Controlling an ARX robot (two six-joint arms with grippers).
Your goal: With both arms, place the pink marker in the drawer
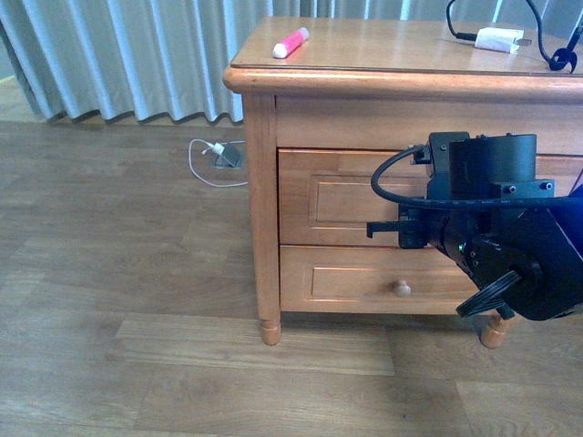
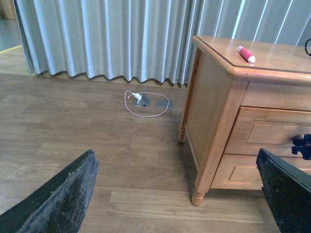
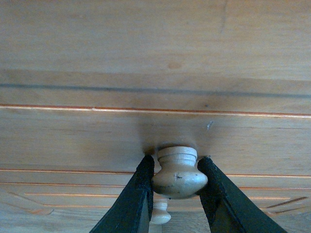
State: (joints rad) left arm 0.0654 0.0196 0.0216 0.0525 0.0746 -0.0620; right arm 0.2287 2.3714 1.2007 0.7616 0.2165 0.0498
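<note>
Plank floor, pale curtains behind honey cabinet (image 1: 262, 182): recorded right gripper (image 3: 176, 164) clenched on round knob (image 3: 179, 175) of the drawer (image 1: 332, 196), one finger pressed to each side, front seemingly flush and unopened. Logged left gripper (image 2: 175, 194) spread wide, empty, low over floor, well apart from pink marker (image 1: 291, 43) lying on cabinet top near its left edge. Judged as drawer-opening step; next calls for straight outward pull without slipping off knob, then left reach up to marker.

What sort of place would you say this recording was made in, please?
Probably a home-like room, perhaps a bedroom: a low wooden cabinet, long pale curtains reaching the floor, and wood-plank flooring.
</note>
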